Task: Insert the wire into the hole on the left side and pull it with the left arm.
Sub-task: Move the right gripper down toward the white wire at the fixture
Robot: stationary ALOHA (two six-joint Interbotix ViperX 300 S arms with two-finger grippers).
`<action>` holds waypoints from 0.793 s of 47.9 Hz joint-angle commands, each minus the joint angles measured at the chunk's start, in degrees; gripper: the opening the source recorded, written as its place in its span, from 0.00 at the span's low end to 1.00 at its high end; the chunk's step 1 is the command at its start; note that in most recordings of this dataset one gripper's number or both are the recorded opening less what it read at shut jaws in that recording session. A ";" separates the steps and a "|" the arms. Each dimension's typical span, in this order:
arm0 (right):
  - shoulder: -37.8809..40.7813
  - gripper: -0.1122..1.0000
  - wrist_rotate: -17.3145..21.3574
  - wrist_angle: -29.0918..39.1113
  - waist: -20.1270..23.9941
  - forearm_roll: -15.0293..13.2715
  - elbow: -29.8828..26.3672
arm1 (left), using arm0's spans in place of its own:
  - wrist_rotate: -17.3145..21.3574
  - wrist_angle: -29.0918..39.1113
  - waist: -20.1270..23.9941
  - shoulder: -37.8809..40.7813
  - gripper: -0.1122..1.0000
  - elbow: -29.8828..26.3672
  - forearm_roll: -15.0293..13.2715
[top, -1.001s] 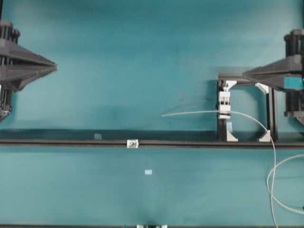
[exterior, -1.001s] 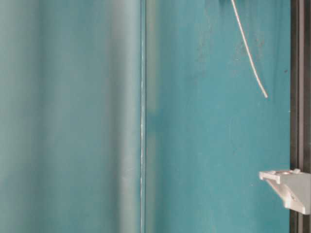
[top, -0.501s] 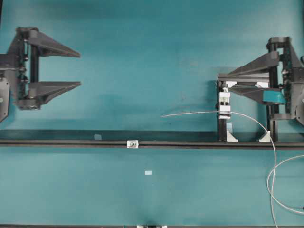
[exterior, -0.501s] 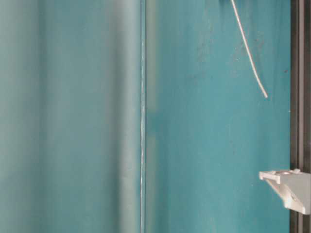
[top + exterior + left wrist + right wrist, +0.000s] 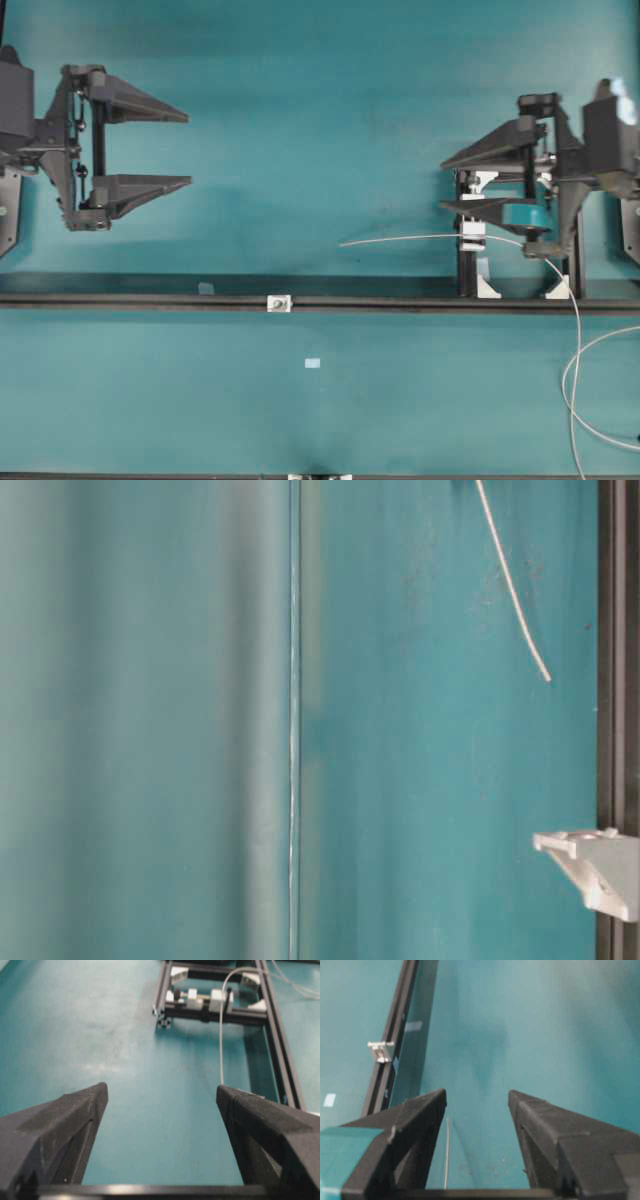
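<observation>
The wire (image 5: pixel 410 238) is a thin pale line held in a white clamp (image 5: pixel 472 237), its free tip pointing left over the table. It also appears in the table-level view (image 5: pixel 515 590). The hole sits in a small white block (image 5: pixel 279 302) on the black rail. My left gripper (image 5: pixel 189 150) is open at the far left, well away from the block, with nothing between its fingers (image 5: pixel 161 1089). My right gripper (image 5: pixel 442 184) is open above the clamp. The wire (image 5: pixel 447 1155) runs just inside its teal-banded finger (image 5: pixel 415 1125), not gripped.
A black rail (image 5: pixel 400 300) crosses the table left to right. A black frame (image 5: pixel 467 270) with white brackets carries the clamp. Pale-blue tape pieces lie by the rail (image 5: pixel 206 288) and in front of it (image 5: pixel 312 362). Slack wire loops at the right edge (image 5: pixel 572 390).
Both arms have come in toward the middle, and their fingers now stand apart. The right gripper has moved left over the clamp. The wire has not moved.
</observation>
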 commanded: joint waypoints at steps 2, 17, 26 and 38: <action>3.25 0.71 0.62 -0.35 -0.09 0.18 -2.46 | 0.09 -1.23 0.26 1.32 0.80 -0.79 -0.09; 9.58 0.71 2.72 -0.18 0.62 0.18 -4.83 | 0.09 -2.64 0.26 3.87 0.80 -0.79 -0.09; 12.13 0.70 3.16 -0.18 0.88 0.18 -5.36 | 0.09 -2.64 0.26 4.57 0.80 -0.88 -0.09; 15.12 0.70 3.16 0.53 1.58 0.18 -6.68 | 0.09 -2.64 0.26 4.57 0.80 -0.70 -0.09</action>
